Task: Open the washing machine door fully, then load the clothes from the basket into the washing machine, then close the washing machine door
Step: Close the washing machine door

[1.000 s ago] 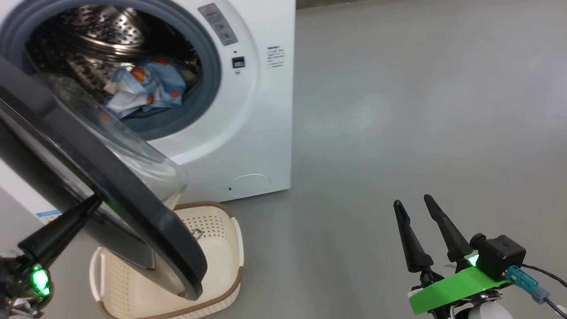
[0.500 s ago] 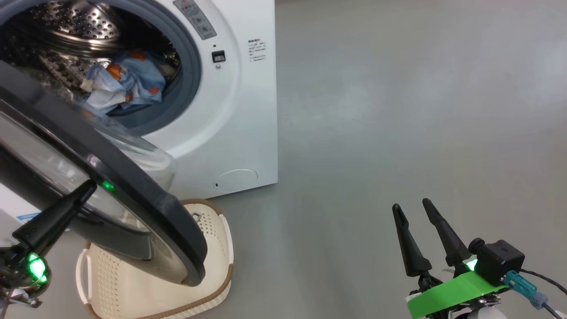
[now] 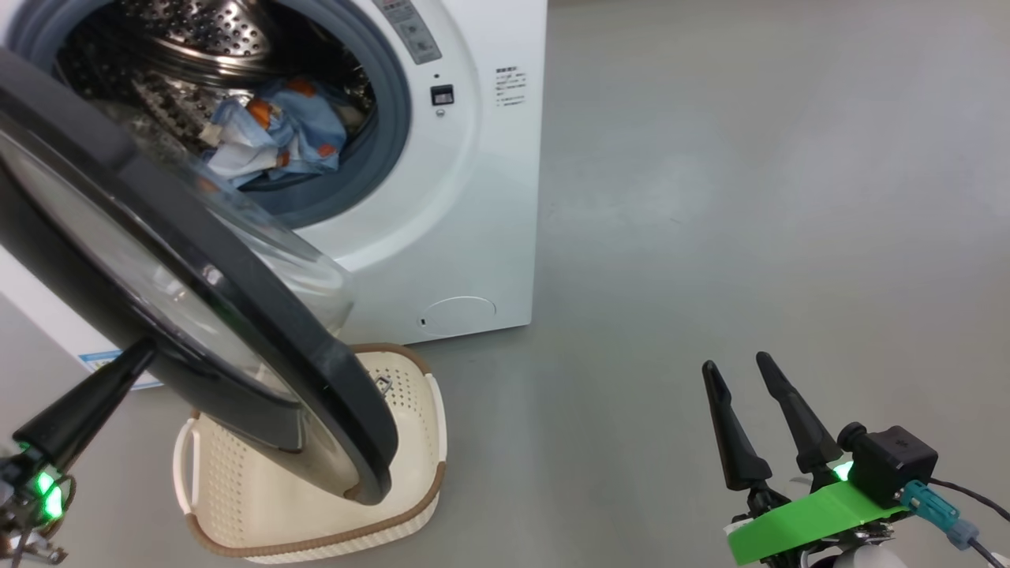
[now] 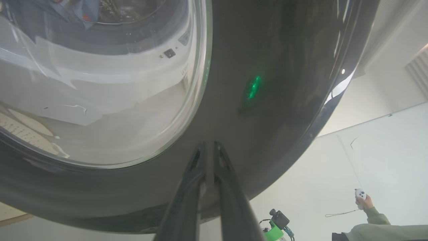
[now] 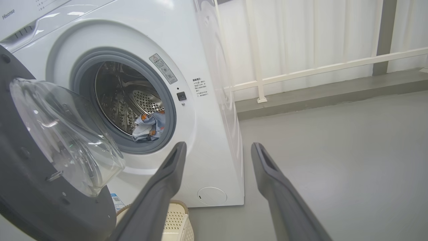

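Observation:
The white washing machine [image 3: 473,197] stands at the upper left with its drum showing. The clothes [image 3: 276,138], light blue with orange prints, lie inside the drum, as the right wrist view also shows [image 5: 149,127]. The washing machine door [image 3: 237,315] hangs partly open, its black rim slanting over the basket [image 3: 316,505], which looks empty. My left gripper [image 3: 146,347] is shut, its fingertips [image 4: 207,147] just off the door's [image 4: 267,100] black outer face. My right gripper [image 3: 735,361] stands open and empty at the lower right, away from the machine [image 5: 218,144].
Bare grey floor [image 3: 750,197] stretches right of the machine. In the left wrist view a person's hand [image 4: 362,201] holds a small white controller before a pale wall. A white railing [image 5: 317,68] and curtain run behind the machine.
The head view has shifted. The door has turned a little toward the machine's opening, showing more of its outer face, and my left fingertips have drawn back from it. The right gripper has stayed put.

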`<state>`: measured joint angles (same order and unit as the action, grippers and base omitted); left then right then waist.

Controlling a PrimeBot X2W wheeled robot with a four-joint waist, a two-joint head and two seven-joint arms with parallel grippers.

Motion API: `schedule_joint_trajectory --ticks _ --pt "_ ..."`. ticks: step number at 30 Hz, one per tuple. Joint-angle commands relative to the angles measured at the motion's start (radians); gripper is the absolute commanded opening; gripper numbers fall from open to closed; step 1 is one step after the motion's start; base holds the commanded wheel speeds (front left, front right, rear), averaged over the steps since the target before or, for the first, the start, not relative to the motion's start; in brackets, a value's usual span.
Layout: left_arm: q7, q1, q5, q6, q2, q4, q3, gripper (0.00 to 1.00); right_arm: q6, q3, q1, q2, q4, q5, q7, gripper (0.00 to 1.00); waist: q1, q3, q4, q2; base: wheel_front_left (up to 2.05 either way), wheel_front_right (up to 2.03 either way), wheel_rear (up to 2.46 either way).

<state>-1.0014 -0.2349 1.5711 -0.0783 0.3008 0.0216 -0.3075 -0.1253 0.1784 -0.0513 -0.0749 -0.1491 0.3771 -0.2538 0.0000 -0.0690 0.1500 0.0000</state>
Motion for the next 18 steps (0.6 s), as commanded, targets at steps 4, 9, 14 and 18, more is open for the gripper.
schedule_joint_trajectory --ticks 4,9,14,18 --pt "0.030 0.016 -0.033 -0.028 0.047 -0.033 -0.061 1.00 -0.005 0.007 -0.014 -0.010 0.024 -0.009 -0.008 1.00 0.0000 0.000 -0.028 0.0000 0.00 0.00 0.00" --pt "0.105 0.044 -0.094 -0.047 0.041 -0.061 -0.086 1.00 -0.005 0.006 -0.019 -0.009 0.026 -0.015 -0.008 1.00 0.0000 -0.008 -0.054 0.0000 0.00 0.00 0.00" --pt "0.203 0.067 -0.154 -0.052 0.035 -0.131 -0.095 1.00 -0.005 -0.006 -0.019 -0.007 0.031 -0.019 -0.008 1.00 0.0000 -0.011 -0.074 0.0000 0.00 0.00 0.00" --pt "0.333 0.122 -0.260 -0.052 0.072 -0.208 -0.053 1.00 -0.005 -0.014 -0.011 -0.009 0.037 -0.022 -0.008 1.00 0.0000 -0.011 -0.085 0.0000 0.00 0.00 0.00"
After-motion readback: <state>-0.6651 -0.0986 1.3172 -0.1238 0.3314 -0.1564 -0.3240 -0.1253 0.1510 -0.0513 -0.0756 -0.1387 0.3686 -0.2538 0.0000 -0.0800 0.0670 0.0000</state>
